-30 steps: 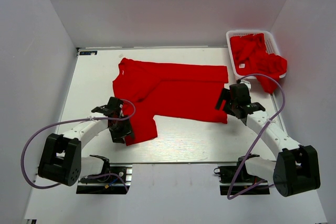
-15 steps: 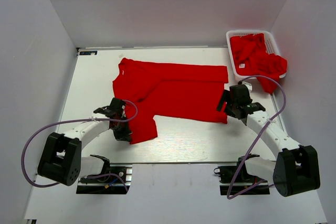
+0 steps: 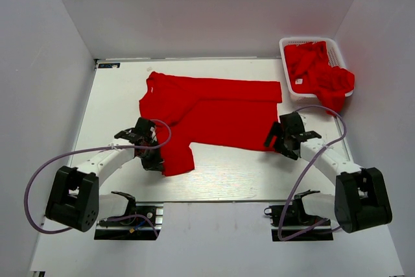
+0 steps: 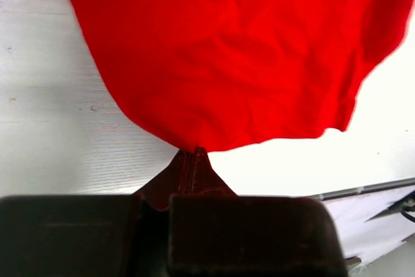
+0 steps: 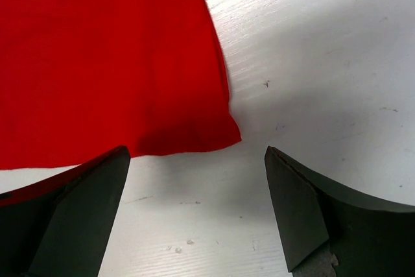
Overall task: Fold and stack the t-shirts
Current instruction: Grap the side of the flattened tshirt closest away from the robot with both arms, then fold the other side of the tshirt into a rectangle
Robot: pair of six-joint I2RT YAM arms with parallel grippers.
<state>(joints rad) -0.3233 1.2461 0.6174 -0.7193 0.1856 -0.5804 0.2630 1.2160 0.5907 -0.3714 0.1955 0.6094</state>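
Note:
A red t-shirt [image 3: 214,109] lies spread flat on the white table, its near sleeve [image 3: 176,157] hanging toward the front edge. My left gripper [image 3: 155,160] sits at that sleeve's left edge. In the left wrist view the left gripper [image 4: 192,154] is shut on the left edge of the near sleeve [image 4: 227,50]. My right gripper [image 3: 273,142] stands open at the shirt's near right corner. Seen from the right wrist, the right gripper [image 5: 196,154] straddles bare table just before the t-shirt [image 5: 110,56] corner, not touching it. More red t-shirts [image 3: 319,72] fill the basket.
A white slotted basket [image 3: 285,45] stands at the back right, with red fabric spilling over its right rim. The table's front edge [image 3: 220,200] runs just beyond both arm bases. White walls close in the left, back and right sides.
My left gripper has shut on the sleeve's edge. My right gripper has moved slightly nearer and lower, toward the shirt's near right corner, still open.

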